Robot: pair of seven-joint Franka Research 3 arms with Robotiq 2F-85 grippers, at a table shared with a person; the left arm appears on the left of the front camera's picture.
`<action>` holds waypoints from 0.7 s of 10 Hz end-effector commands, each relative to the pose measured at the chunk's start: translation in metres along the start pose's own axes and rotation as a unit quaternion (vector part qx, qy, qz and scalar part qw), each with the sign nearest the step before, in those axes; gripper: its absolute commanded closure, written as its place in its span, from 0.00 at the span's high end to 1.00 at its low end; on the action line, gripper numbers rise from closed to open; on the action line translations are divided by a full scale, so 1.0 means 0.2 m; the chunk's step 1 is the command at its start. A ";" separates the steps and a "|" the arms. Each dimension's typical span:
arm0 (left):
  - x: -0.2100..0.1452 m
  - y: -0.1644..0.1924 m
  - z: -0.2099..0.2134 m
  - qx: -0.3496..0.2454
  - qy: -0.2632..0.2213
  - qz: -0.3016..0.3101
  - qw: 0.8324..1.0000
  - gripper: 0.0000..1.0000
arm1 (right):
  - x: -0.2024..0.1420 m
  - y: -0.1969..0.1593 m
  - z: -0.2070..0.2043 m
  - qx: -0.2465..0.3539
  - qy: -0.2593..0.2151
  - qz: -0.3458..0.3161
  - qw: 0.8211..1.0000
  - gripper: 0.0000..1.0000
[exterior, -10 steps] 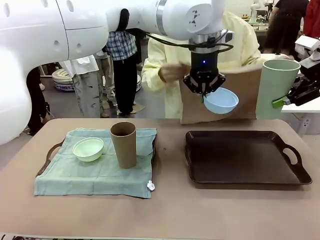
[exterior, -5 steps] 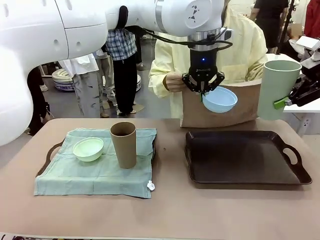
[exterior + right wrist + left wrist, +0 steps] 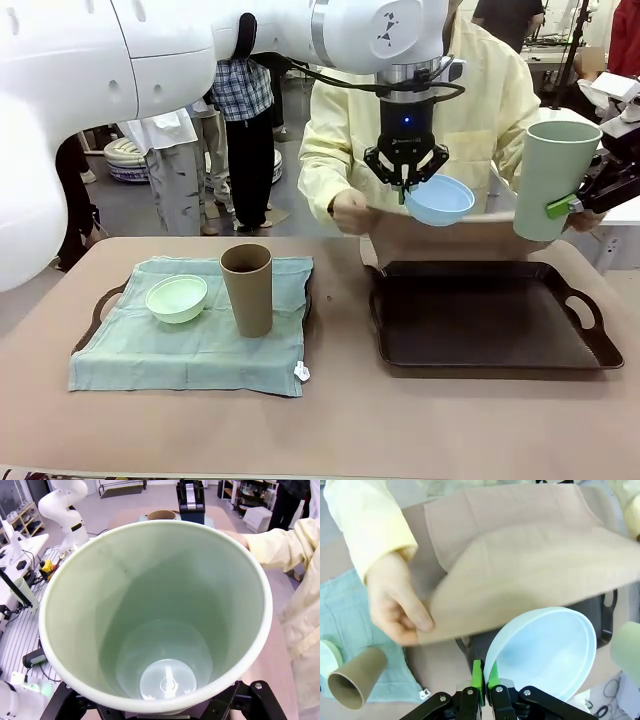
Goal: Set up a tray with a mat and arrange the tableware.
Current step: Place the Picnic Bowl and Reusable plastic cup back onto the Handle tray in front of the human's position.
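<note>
- Beige cloth mat [image 3: 440, 228], held by the person's hands [image 3: 352, 212] at the far edge of the desk [image 3: 340, 420], hangs partly behind the dark empty tray [image 3: 490, 315]; its lower edge is hidden by the tray rim.
- Left gripper [image 3: 405, 185] hangs above the tray's far edge, its green pads pinched together on the rim of the light blue bowl [image 3: 440, 200], which tilts in the air.
- From the left wrist camera the pinch is plain: both green pads [image 3: 478, 676] squeeze the bowl wall [image 3: 545, 650]. Below it the mat [image 3: 530, 570] is blurred, and one of the person's hands [image 3: 397, 602] grips its edge.
- Right gripper [image 3: 575, 200] enters at the frame's right edge, mostly cut off; it clamps the pale green cup [image 3: 550, 180] upright in the air beside the tray.
- The right wrist camera looks straight down into that cup [image 3: 155, 615], which hides the fingers; only black gripper parts show at the bottom corners.
- On the left tray [image 3: 100, 310], mostly covered by a green cloth [image 3: 190, 345], stand the mint green bowl [image 3: 177, 297] and the brown cup [image 3: 247, 290], just beside each other.
- Brown cup [image 3: 355, 677] also shows in the left wrist camera's lower corner, its mouth open toward the lens.
</note>
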State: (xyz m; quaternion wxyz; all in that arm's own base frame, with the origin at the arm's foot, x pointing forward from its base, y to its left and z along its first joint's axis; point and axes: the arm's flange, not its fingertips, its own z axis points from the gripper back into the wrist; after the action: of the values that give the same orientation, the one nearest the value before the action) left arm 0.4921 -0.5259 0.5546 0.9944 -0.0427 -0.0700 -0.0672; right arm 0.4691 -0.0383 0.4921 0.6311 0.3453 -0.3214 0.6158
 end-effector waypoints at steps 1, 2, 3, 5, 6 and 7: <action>0.00 0.00 0.01 -0.003 -0.006 -0.004 1.000 0.00 | 0.01 0.00 0.00 -0.003 -0.005 0.000 1.000 0.23; 0.00 0.00 0.01 -0.003 -0.006 -0.004 1.000 0.00 | 0.01 0.00 0.00 -0.003 -0.005 0.000 1.000 0.23; 0.00 0.00 0.01 -0.003 -0.006 -0.004 1.000 0.00 | 0.01 0.00 0.00 -0.003 -0.005 0.000 1.000 0.23; 0.00 0.00 0.01 -0.003 -0.006 -0.004 1.000 0.00 | 0.01 0.00 0.00 -0.003 -0.005 0.000 1.000 0.23; 0.00 0.00 0.01 -0.003 -0.006 -0.004 1.000 0.00 | 0.01 0.00 0.00 -0.003 -0.005 0.000 1.000 0.23; 0.00 0.00 0.01 -0.003 -0.006 -0.004 1.000 0.00 | 0.01 0.00 0.00 -0.003 -0.005 0.000 1.000 0.23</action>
State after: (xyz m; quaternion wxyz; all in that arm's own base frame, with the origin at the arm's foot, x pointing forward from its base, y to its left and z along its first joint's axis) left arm 0.4921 -0.5259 0.5546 0.9944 -0.0427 -0.0700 -0.0672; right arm 0.4691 -0.0384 0.4922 0.6311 0.3453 -0.3215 0.6158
